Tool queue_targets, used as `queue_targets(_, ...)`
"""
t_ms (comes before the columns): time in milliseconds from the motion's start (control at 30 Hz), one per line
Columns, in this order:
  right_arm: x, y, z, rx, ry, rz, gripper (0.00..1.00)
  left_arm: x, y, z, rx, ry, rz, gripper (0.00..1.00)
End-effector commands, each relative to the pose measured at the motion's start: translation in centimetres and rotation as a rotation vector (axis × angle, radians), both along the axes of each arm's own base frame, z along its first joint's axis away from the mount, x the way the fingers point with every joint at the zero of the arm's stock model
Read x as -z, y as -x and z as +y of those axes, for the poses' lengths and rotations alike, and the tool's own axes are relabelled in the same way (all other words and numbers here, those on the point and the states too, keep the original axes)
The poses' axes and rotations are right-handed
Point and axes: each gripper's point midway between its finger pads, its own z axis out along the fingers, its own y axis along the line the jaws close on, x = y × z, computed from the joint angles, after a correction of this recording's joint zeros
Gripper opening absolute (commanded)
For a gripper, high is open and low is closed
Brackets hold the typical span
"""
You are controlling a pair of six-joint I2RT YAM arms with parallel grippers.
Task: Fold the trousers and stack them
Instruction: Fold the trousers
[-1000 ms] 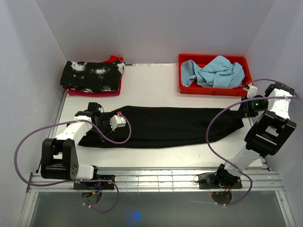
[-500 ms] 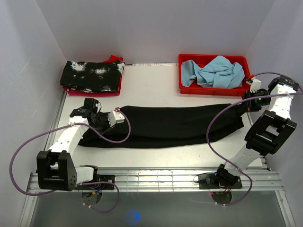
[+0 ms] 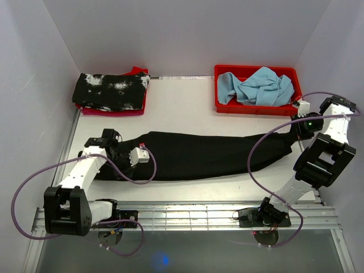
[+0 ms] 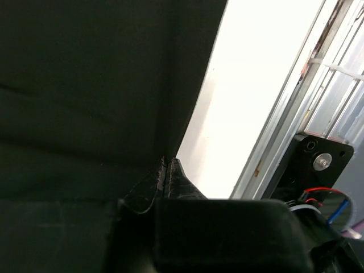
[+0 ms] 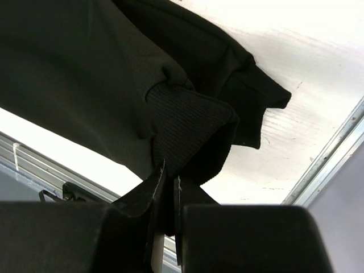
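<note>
Trousers: I count one plain black pair, the trousers (image 3: 205, 153).
Grippers: I see two, the left gripper (image 3: 120, 152) and the right gripper (image 3: 294, 128), one at each end of the trousers.
Red bins: one, the red bin (image 3: 250, 109), beyond the trousers.
Blue cloths: one heap, the blue cloth (image 3: 259, 85); I cannot tell how many pieces.
Splotched garments: one, the splotched garment (image 3: 111, 90), beyond the trousers' left end.

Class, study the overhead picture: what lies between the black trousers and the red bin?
Nothing: in the top view, only a bare strip of white table separates the trousers from the red bin.
</note>
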Motion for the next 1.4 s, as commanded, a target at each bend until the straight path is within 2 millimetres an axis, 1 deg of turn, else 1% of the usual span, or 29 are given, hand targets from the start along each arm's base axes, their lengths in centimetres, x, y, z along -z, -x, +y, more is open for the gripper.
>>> queue_targets(0, 1.2, -0.7, -0.6, 0.007, 0.028, -0.011, 0.08, 2.3, -0.3, 0.7, -0.013, -0.040, 0.036, 0.10)
queue_targets(100, 2.2, -0.6, -0.7, 0.013, 0.024, 0.012, 0.08, 3.3, -1.2, 0.5, -0.058, -0.038, 0.072, 0.23)
queue_targets(133, 2.5, -0.6, -0.6, 0.013, 0.022, 0.021, 0.08, 3.2, -1.7, 0.3, -0.064, -0.029, 0.072, 0.35)
queue_targets(200, 2.9, -0.6, -0.6, 0.013, 0.024, 0.025, 0.08, 3.3, -2.2, 0.0, -0.094, -0.011, 0.086, 0.44)
queue_targets(333, 3.5, 0.2, -0.8, -0.006, 0.043, 0.056, 0.09, 2.0, -3.0, -0.5, -0.093, 0.013, 0.052, 0.56)
queue_targets(367, 3.6, 0.5, -0.9, -0.012, 0.050, 0.066, 0.13, 1.4, -3.3, -0.6, -0.089, 0.021, 0.033, 0.62)
queue_targets(400, 3.8, 0.8, -1.0, -0.017, 0.060, 0.079, 0.28, 0.8, -3.4, -0.8, -0.090, 0.036, 0.023, 0.64)
queue_targets(467, 4.0, 1.4, -1.6, -0.031, 0.095, 0.105, 0.39, -1.2, -4.4, -1.2, -0.104, 0.062, -0.036, 0.71)
queue_targets(500, 3.9, 1.5, -1.8, -0.036, 0.110, 0.105, 0.52, -2.0, -4.5, -1.6, -0.126, 0.087, -0.037, 0.74)
queue_targets(533, 3.5, 1.4, -2.1, -0.039, 0.130, 0.097, 0.61, -2.8, -4.7, -1.8, -0.141, 0.101, -0.048, 0.75)
queue_targets(567, 2.6, 0.7, -2.5, -0.036, 0.149, 0.066, 0.69, -3.8, -5.2, -2.0, -0.160, 0.118, -0.072, 0.76)
queue_targets(633, 1.4, -0.5, -2.8, -0.030, 0.152, 0.018, 0.86, -6.0, -6.2, -2.7, -0.217, 0.167, -0.093, 0.85)
queue_targets(667, -0.3, -1.6, -3.1, -0.025, 0.163, -0.027, 0.87, -6.9, -6.5, -2.9, -0.234, 0.185, -0.107, 0.86)
queue_targets(700, -0.9, -2.3, -3.0, -0.023, 0.152, -0.046, 0.86, -7.9, -7.6, -3.2, -0.251, 0.207, -0.145, 0.88)
queue_targets(767, -2.7, -4.0, -1.6, -0.048, 0.109, -0.107, 0.81, -8.7, -8.5, -3.5, -0.345, 0.243, -0.140, 0.90)
queue_targets(800, -3.1, -4.4, -0.8, -0.062, 0.085, -0.122, 0.70, -9.1, -9.8, -3.6, -0.376, 0.259, -0.170, 0.90)
queue_targets(867, -3.9, -5.5, 2.4, -0.127, 0.015, -0.162, 0.59, -9.2, -11.2, -3.5, -0.487, 0.271, -0.153, 0.89)
queue_targets(900, -4.1, -5.5, 3.8, -0.155, -0.010, -0.171, 0.50, -8.8, -12.6, -3.5, -0.527, 0.278, -0.146, 0.88)
queue_targets(933, -4.1, -5.7, 6.4, -0.209, -0.052, -0.177, 0.46, -9.7, -13.7, -3.7, -0.554, 0.293, -0.155, 0.86)
queue_targets(967, -3.9, -5.7, 7.9, -0.244, -0.068, -0.178, 0.43, -10.0, -14.4, -4.1, -0.596, 0.317, -0.126, 0.85)
queue_targets(1000, -2.9, -5.2, 9.2, -0.275, -0.087, -0.155, 0.39, -9.6, -15.6, -4.3, -0.619, 0.325, -0.100, 0.85)
queue_targets(1033, -2.2, -4.9, 11.4, -0.340, -0.097, -0.139, 0.36, -10.7, -16.8, -4.5, -0.628, 0.347, -0.113, 0.85)
queue_targets(1067, -1.5, -4.5, 12.5, -0.376, -0.103, -0.122, 0.34, -11.0, -17.5, -4.9, -0.651, 0.368, -0.092, 0.84)
queue_targets(1100, 0.2, -3.7, 13.2, -0.398, -0.113, -0.086, 0.30, -11.1, -18.2, -4.9, -0.663, 0.375, -0.083, 0.84)
queue_targets(1133, 1.0, -3.3, 14.3, -0.433, -0.115, -0.073, 0.29, -10.1, -18.9, -5.1, -0.675, 0.367, -0.047, 0.84)
queue_targets(1167, 1.9, -3.1, 14.6, -0.448, -0.113, -0.062, 0.29, -10.6, -19.9, -5.2, -0.677, 0.375, -0.057, 0.83)
queue_targets(1200, 2.8, -2.8, 14.6, -0.453, -0.103, -0.047, 0.29, -10.4, -20.4, -5.2, -0.691, 0.372, -0.048, 0.83)
queue_targets(1233, 4.3, -2.4, 14.6, -0.461, -0.097, -0.037, 0.28, -10.1, -20.8, -5.2, -0.691, 0.373, -0.041, 0.83)
queue_targets(1367, 8.3, -0.7, 13.9, -0.493, -0.064, 0.023, 0.26, -8.1, -22.1, -5.8, -0.651, 0.375, -0.002, 0.82)
